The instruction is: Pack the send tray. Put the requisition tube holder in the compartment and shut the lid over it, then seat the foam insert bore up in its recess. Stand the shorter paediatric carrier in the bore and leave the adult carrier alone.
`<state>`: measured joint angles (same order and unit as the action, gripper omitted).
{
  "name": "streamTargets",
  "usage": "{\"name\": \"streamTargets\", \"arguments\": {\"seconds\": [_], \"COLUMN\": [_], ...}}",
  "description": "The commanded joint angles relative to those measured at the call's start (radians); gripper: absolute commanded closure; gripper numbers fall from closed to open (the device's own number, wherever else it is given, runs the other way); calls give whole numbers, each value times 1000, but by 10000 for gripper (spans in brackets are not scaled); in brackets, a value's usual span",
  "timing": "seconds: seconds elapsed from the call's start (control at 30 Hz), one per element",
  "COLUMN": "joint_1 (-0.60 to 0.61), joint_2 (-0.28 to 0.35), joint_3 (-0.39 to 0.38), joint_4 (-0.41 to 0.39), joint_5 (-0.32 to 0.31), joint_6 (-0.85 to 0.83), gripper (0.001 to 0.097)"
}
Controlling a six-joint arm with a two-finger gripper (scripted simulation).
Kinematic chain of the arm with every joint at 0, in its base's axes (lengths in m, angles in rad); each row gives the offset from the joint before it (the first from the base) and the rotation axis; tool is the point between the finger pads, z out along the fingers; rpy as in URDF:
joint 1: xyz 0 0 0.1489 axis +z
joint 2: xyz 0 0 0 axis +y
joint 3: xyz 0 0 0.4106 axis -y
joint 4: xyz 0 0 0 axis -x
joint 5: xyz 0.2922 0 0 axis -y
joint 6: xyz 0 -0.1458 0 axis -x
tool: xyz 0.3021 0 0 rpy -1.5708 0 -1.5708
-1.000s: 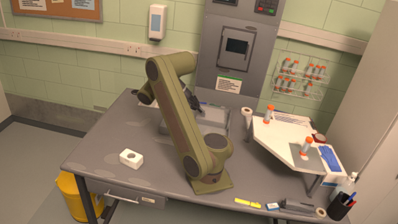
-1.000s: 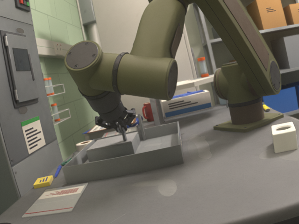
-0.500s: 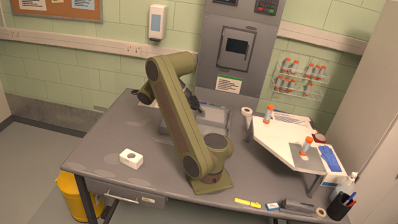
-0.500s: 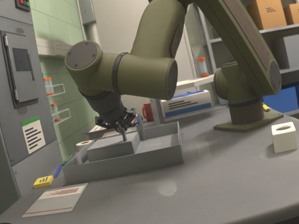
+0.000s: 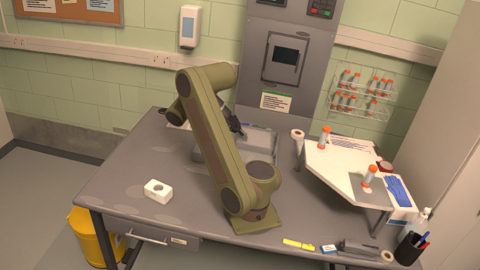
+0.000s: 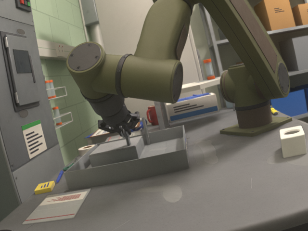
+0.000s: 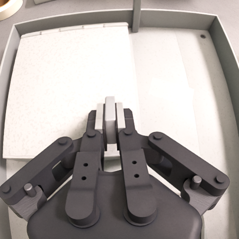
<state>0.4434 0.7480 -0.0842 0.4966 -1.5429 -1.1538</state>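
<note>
The grey send tray (image 6: pixel 129 159) sits at the back of the table, and its hinged lid (image 7: pixel 67 87) lies flat and closed over the left compartment. My gripper (image 7: pixel 110 117) is down on the lid near its free edge, and I grip the small upright lid handle (image 7: pixel 110 112). The requisition tube holder is hidden. The tray's right half (image 7: pixel 175 95) is a shallow recess. The white foam insert (image 5: pixel 158 191) rests bore up near the table's front left edge. Two orange-capped carriers stand on the white side shelf, one at the back (image 5: pixel 324 137) and one at the front (image 5: pixel 369 176).
A thin post (image 7: pixel 136 15) rises at the tray's rear wall between the halves. A tape roll (image 5: pixel 298 135) stands beside the tray. The arm's base (image 5: pixel 255 217) is bolted mid-table, and a yellow box (image 6: pixel 44 187) and a paper form (image 6: pixel 57 206) lie near the wall unit.
</note>
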Motion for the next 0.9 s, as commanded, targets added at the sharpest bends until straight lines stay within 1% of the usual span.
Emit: {"name": "streamTargets", "arguments": {"seconds": [0.0, 0.3, 0.87], "joint_1": [0, 0, 2], "joint_2": [-1, -1, 0], "joint_3": [1, 1, 7], "joint_4": [0, 0, -1], "joint_5": [0, 0, -7], "joint_6": [0, 0, 2], "gripper": [831, 661, 661]}}
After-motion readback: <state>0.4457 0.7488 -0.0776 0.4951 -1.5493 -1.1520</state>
